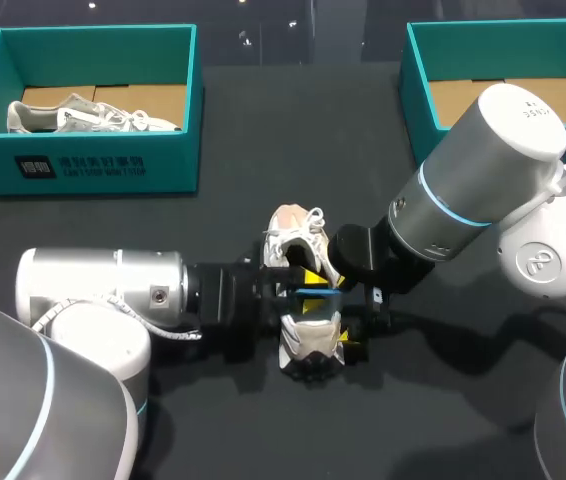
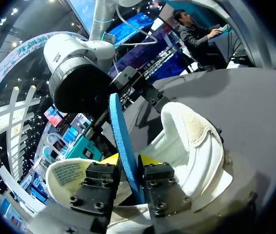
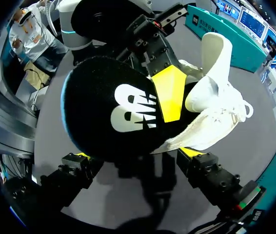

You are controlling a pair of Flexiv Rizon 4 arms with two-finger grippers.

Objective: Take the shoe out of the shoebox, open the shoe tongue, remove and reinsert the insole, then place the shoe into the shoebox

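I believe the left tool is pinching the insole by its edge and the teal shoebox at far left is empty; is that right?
Not quite: the head view shows a white shoe lying in that shoebox. The left tool does pinch the insole by its edge.

Shoebox (image 1: 83, 165) front at ten o'clock, insole (image 3: 99, 92) logo, label (image 2: 69, 173) inside the shoe (image 2: 196, 146): all printed, no words legible.

Shoe (image 1: 298, 240) between left arm (image 1: 113, 290) and right arm (image 1: 463, 200).
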